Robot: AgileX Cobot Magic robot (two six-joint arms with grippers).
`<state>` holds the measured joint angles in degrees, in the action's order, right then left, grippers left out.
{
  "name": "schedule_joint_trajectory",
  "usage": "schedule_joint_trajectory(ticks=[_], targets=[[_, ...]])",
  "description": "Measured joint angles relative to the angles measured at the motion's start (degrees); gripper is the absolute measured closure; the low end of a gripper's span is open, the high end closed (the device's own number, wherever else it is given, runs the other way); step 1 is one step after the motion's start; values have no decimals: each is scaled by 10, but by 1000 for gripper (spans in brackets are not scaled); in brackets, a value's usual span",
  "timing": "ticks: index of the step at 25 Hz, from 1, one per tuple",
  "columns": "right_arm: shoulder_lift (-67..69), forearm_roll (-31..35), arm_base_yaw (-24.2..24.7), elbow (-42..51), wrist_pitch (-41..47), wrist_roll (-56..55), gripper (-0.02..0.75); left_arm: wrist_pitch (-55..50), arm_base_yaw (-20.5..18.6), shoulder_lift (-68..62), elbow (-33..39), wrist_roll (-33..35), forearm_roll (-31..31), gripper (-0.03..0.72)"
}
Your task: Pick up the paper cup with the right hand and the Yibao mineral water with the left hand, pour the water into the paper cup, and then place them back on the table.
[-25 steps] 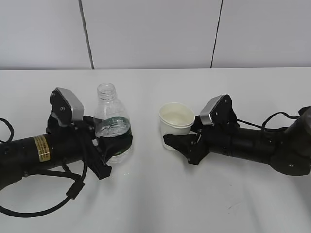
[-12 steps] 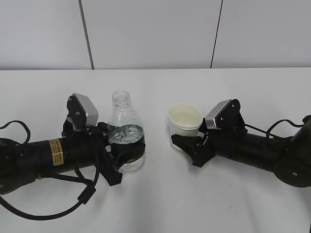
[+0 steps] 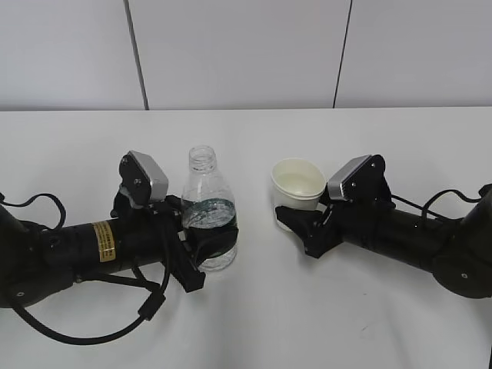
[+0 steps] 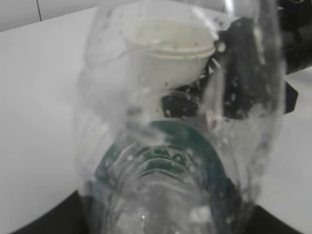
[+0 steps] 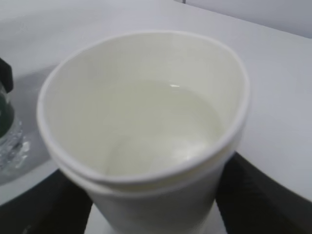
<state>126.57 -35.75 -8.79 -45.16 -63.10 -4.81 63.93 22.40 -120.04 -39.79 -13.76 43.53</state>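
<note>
A white table fills the lower part of the exterior view. Behind its far edge rises a pale grey panelled wall, split by two dark vertical seams. Light is even and soft.

No wording can be read anywhere. A yellow label with dark print sits on the left arm, and white print marks the dark green band on the Yibao mineral water; both are too small to make out.
</note>
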Motion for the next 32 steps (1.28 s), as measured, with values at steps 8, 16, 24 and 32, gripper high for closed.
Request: schedule_joint_trajectory(ticks=[8, 16, 24, 32], targets=[[0, 21, 0, 0, 0, 0, 178, 1, 1, -1, 0, 0, 0, 353], [0, 6, 0, 0, 1, 0, 155, 16, 1, -20, -3, 21, -1, 353], [0, 3, 0, 0, -2, 1, 80, 16, 2, -20, -3, 40, -16, 204], [0, 29, 0, 40, -17, 9, 79, 16, -6, -20, 4, 40, -19, 158]])
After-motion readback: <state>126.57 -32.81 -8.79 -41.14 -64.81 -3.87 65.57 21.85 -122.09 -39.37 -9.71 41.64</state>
